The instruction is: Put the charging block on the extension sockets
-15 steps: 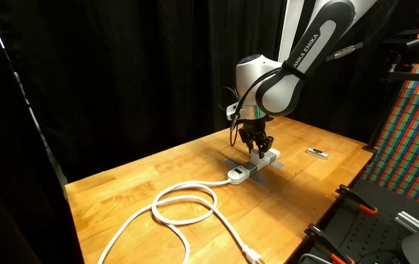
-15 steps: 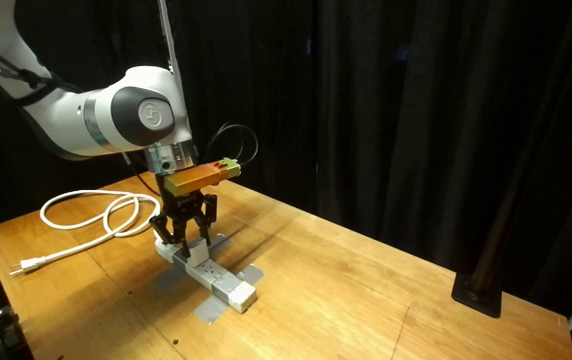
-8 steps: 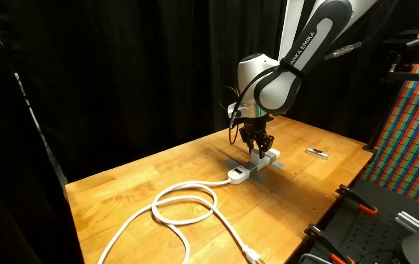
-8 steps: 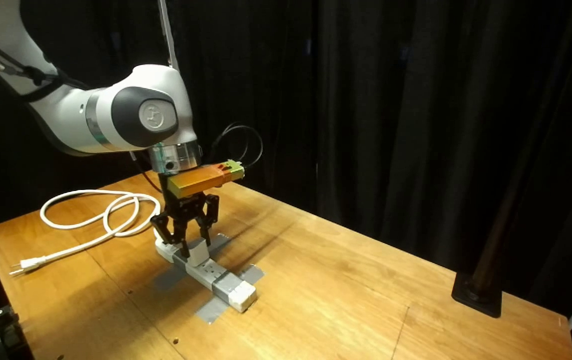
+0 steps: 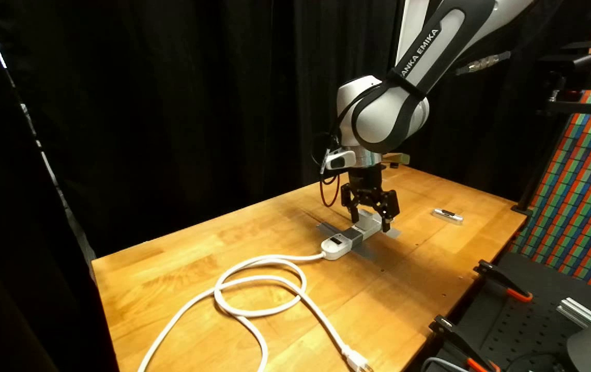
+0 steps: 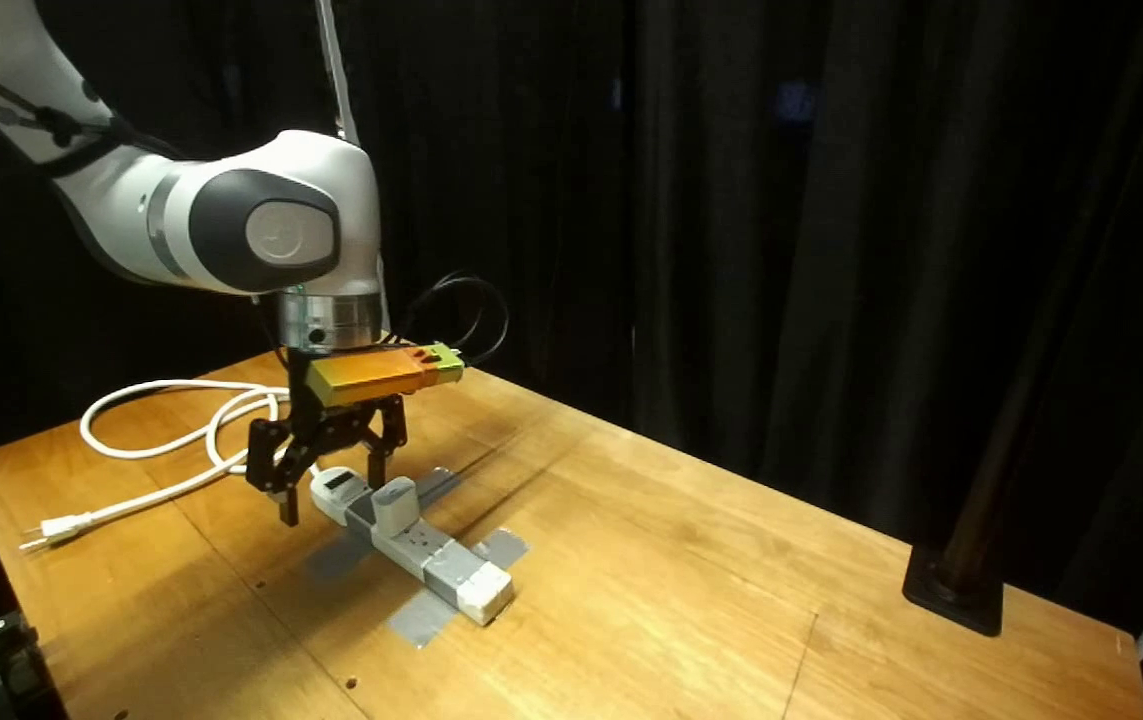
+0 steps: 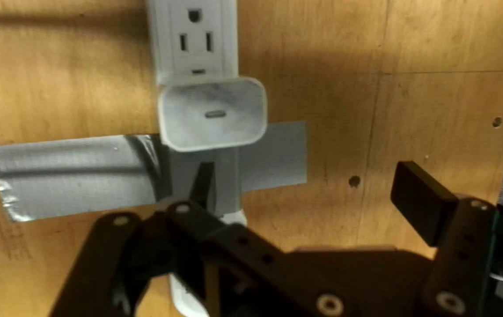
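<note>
The charging block (image 7: 214,125) stands on top of the extension sockets (image 7: 197,57), next to a free outlet, its port face turned up in the wrist view. In an exterior view the block (image 6: 395,506) looks upright on the strip (image 6: 421,545); how deep its prongs sit cannot be seen. My gripper (image 7: 308,189) is wide open with nothing between its fingers. It hovers beside the block, towards the cord end of the strip, apart from it. In an exterior view the gripper (image 6: 333,503) has one finger over the table and one behind the strip.
Grey tape (image 6: 423,618) holds the strip to the table. Its looped white cable (image 5: 259,312) ends in a plug (image 5: 355,360). A small light object with a dark top (image 5: 448,215) lies farther off. Clamps (image 5: 502,281) grip the table edge; a black post base (image 6: 953,590) stands at a corner.
The gripper was around the block; its jaws have since spread wide and let go. It has shifted off to the side and turned slightly, while the block has stayed standing on the strip.
</note>
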Tool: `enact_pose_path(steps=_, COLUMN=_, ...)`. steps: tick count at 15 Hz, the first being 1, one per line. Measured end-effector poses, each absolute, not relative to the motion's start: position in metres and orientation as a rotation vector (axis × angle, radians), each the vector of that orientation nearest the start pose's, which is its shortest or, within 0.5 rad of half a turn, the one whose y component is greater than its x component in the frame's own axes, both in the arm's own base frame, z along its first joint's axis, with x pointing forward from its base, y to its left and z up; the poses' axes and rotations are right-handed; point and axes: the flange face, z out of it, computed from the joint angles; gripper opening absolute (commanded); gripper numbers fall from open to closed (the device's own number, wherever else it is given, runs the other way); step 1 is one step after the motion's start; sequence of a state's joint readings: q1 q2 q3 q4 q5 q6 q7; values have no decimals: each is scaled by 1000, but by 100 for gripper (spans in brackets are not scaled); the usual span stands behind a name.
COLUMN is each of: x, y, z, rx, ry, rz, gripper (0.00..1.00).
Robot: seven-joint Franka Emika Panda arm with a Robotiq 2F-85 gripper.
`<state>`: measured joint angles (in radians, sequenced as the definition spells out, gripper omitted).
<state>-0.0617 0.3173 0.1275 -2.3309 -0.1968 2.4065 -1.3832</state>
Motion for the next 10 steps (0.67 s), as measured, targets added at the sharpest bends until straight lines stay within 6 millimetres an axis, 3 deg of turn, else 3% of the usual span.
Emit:
enact_pose_path(steps=4, x=488, y=41, z=207, rx=2248, ry=2334, rz=-337, gripper=100)
enact_pose_path(steps=5, x=491, y=42, z=213, rx=2260, ry=2333, rz=-302, gripper=75)
enact_pose_path(steps=6, x=493, y=43, z=220, rx=2273, ry=2331, rz=-258, gripper=73)
enact_pose_path(steps=10, x=506, y=44, z=237, rx=2318, ry=2319, rz=-46, gripper=42)
